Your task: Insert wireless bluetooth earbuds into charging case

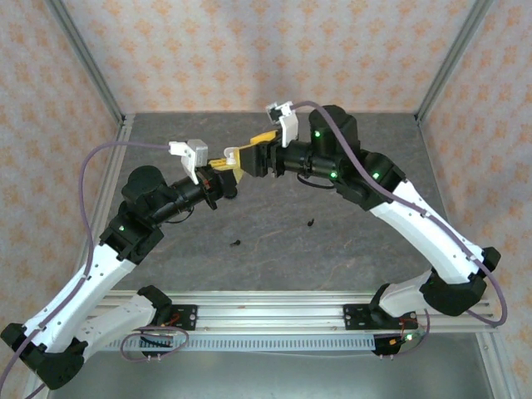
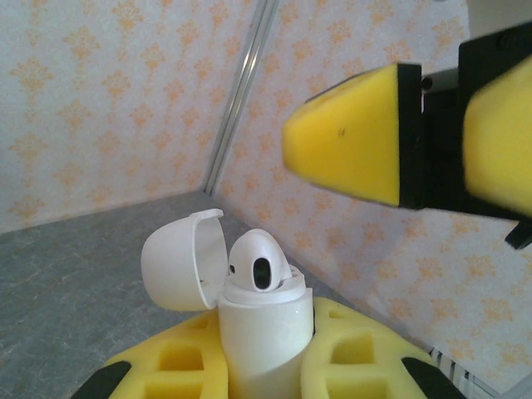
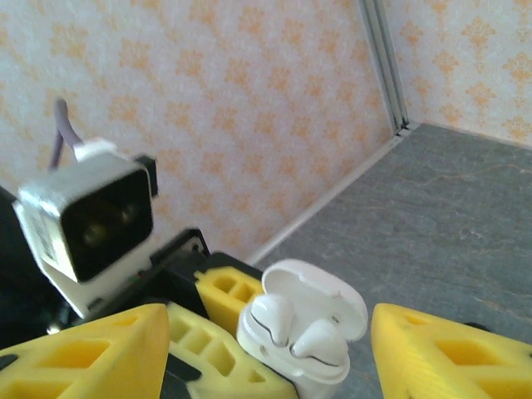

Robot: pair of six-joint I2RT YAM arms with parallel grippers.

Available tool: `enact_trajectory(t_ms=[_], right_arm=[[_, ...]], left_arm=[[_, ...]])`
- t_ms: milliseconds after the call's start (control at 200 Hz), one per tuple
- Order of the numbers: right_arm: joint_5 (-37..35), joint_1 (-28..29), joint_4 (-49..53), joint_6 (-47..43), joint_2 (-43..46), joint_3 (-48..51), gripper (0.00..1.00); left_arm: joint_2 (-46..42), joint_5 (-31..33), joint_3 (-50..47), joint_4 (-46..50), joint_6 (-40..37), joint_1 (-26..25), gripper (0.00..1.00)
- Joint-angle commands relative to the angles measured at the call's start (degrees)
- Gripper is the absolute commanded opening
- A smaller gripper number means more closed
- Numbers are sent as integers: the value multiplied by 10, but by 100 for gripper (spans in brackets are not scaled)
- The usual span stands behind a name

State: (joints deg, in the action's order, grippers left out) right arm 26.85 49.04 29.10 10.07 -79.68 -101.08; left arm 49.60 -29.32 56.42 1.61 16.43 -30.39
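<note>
Left gripper [image 2: 266, 370] clamps white case [image 2: 264, 328]; right gripper [image 3: 268, 345] wide beside it. We judge loose black earbuds [image 1: 309, 222] light, slick: pinch sides.

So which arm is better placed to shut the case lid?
Right, probably. The left gripper is shut on the white case, holding it up; the right gripper stands open and free beside the open lid.
</note>
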Motion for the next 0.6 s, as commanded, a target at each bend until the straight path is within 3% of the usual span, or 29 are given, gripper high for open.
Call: enact_trajectory(t_ms=[0,375,595], right_arm=[[6,-23,-12,59,3,-22,65],[153,-102,-101,238,-14,31,50],[242,-126,-199,332,-38,74,30]], left_arm=[[-10,10,-4,-36,-14,0,0],[-9,-27,2,-64,-7,0,0],[-8,-66,9,-70,-12,-1,0]])
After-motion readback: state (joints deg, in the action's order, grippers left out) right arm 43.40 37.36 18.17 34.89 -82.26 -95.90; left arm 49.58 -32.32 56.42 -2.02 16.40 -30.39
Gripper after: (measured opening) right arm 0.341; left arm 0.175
